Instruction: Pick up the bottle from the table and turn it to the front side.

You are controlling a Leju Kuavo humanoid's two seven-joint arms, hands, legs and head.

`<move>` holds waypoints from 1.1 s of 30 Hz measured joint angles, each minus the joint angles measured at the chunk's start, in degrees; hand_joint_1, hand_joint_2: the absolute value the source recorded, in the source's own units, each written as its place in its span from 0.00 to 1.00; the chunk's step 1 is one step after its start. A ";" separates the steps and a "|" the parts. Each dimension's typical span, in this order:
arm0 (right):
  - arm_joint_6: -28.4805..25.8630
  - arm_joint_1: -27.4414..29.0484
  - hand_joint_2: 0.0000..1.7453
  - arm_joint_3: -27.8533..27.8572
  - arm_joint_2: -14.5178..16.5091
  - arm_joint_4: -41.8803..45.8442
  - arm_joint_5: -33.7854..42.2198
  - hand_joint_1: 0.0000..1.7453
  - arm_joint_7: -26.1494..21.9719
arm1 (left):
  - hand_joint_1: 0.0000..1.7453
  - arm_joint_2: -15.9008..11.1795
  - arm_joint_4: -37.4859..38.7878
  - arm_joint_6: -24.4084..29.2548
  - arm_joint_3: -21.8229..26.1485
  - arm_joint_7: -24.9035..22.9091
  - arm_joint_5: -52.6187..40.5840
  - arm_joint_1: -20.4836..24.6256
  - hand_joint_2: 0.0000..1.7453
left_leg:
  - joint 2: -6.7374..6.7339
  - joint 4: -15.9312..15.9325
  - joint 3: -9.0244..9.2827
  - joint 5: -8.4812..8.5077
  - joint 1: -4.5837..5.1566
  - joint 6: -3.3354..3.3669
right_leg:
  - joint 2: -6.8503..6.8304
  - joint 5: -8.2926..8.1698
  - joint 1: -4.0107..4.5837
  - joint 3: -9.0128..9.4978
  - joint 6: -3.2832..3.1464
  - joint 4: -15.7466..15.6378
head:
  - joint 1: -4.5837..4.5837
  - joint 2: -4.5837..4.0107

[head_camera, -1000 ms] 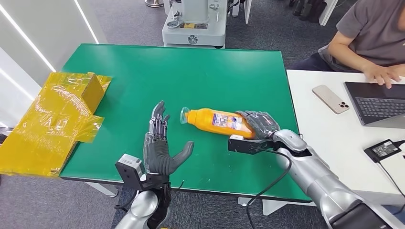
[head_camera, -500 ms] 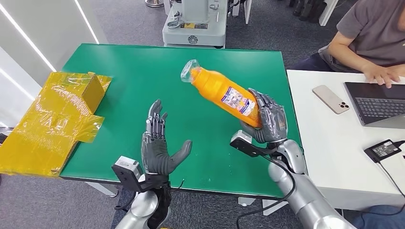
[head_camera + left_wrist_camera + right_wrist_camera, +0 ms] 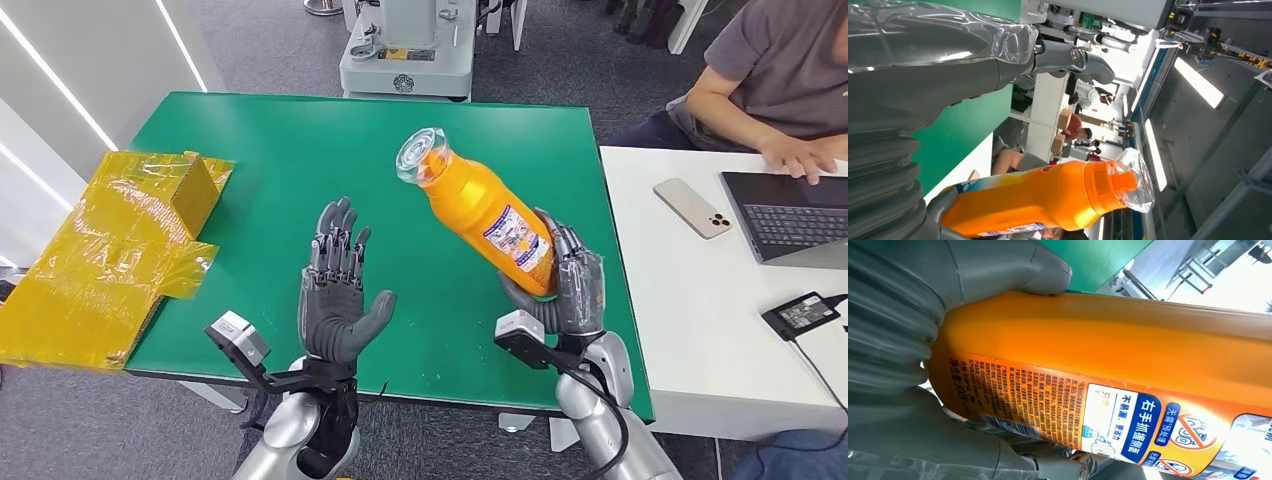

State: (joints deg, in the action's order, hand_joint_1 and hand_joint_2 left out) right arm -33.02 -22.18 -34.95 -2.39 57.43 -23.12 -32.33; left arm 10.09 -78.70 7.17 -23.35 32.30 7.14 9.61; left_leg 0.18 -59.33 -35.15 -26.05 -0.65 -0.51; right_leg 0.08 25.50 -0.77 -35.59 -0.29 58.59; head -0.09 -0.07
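Careful, your right hand (image 3: 568, 290) grips the bottle (image 3: 480, 208) low by its base, lifted off the table (image 3: 260, 140) w/ cap end tilted away, left hand (image 3: 335, 290) open and empty beside it, so turning could let it slip.

glossy orange plastic on the bottle (image 3: 482, 209), with clear crinkled film over its cap and a smooth printed label. matt green on the counter (image 3: 300, 150). shiny yellow film wrapping the box (image 3: 120, 240) left of the bottle.
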 joint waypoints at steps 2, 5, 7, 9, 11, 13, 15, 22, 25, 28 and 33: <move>1.40 0.36 1.00 -0.11 0.13 0.86 0.58 1.00 -0.68 | 0.00 -0.02 -0.03 -1.01 -0.06 -0.62 0.56 0.44 1.00 | 0.00 0.00 0.00 0.00 0.00 0.00 | 0.00 0.00 0.00 0.00 0.00 0.00 | 0.01 0.00; 3.20 0.69 1.00 -0.77 0.60 1.74 1.17 1.00 -1.49 | 0.00 -0.10 0.08 -2.07 -0.42 -1.49 1.07 1.86 1.00 | 0.00 -0.01 0.00 0.01 0.00 -0.01 | 0.00 -0.01 0.00 0.00 -0.01 0.00 | 0.01 0.00; 3.56 0.80 1.00 -1.31 0.87 2.11 1.37 0.99 -1.68 | 0.00 -0.13 0.18 -2.34 -0.71 -1.68 1.15 2.63 1.00 | 0.00 -0.01 0.00 0.01 0.00 -0.01 | 0.00 -0.01 0.00 0.00 -0.01 0.00 | 0.00 0.00; 4.00 0.85 1.00 -1.72 1.01 2.30 1.60 0.99 -1.89 | 0.00 -0.21 0.31 -2.46 -1.03 -1.71 1.36 3.15 1.00 | 0.00 -0.01 0.00 0.01 0.00 -0.01 | 0.00 -0.01 0.00 0.00 -0.01 0.00 | 0.00 0.00; 4.87 0.84 1.00 -2.11 1.12 2.31 1.92 1.00 -2.24 | 0.00 -0.38 0.57 -2.50 -1.39 -1.75 1.56 3.67 1.00 | 0.00 0.00 -0.01 0.01 0.00 -0.01 | 0.00 -0.01 0.00 0.00 -0.01 0.00 | 0.00 0.00; 5.99 0.72 1.00 -2.73 1.31 2.18 2.29 1.00 -2.71 | 0.00 -0.52 0.94 -2.51 -1.67 -1.78 1.62 4.26 1.00 | -0.01 0.00 -0.01 0.00 0.00 -0.01 | 0.01 0.00 0.00 0.00 -0.01 0.00 | 0.00 0.00; 7.28 0.47 1.00 -3.51 1.62 1.88 2.64 1.00 -3.20 | 0.00 -0.61 1.40 -2.51 -1.95 -1.79 1.63 4.89 1.00 | -0.01 0.00 -0.01 0.00 0.00 -0.01 | 0.01 0.00 0.00 0.00 0.00 0.00 | 0.01 0.00; 14.02 -0.36 1.00 -7.08 2.33 0.75 2.42 1.00 -3.43 | 0.00 -0.70 3.22 -2.13 -2.87 -1.79 2.15 6.82 1.00 | 0.00 0.00 0.00 0.01 0.00 -0.01 | 0.00 0.00 0.00 0.00 0.00 0.00 | -0.01 0.00; 16.60 -0.41 1.00 -7.95 2.35 0.42 2.13 1.00 -2.93 | 0.00 -0.73 3.71 -1.96 -2.88 -1.79 2.16 6.93 1.00 | 0.00 0.00 -0.01 0.01 0.00 -0.01 | 0.00 0.00 0.00 0.00 0.00 0.00 | 0.00 0.00; 19.31 -0.40 1.00 -8.10 2.35 0.36 1.76 0.99 -2.28 | 0.00 -0.76 4.10 -1.89 -2.86 -1.90 1.94 6.88 1.00 | -0.01 0.00 -0.01 0.01 0.01 -0.01 | 0.01 0.00 0.00 0.00 0.00 -0.01 | 0.01 0.00; 24.19 -0.41 1.00 -8.11 2.35 0.24 0.40 0.99 -0.12 | 0.00 -1.13 5.01 -1.85 -2.84 -1.98 1.80 6.84 1.00 | -0.01 0.00 -0.01 0.00 0.00 -0.01 | 0.01 0.00 0.00 -0.01 0.00 -0.01 | 0.00 0.00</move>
State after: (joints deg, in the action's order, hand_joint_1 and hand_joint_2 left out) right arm -8.83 -22.58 -43.06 -0.04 57.67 -22.73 -32.45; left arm 8.96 -73.69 5.31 -26.19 30.32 8.94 16.45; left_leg 0.17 -59.33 -35.15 -26.05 -0.64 -0.51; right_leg 0.09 25.50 -0.77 -35.60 -0.29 58.58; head -0.09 -0.07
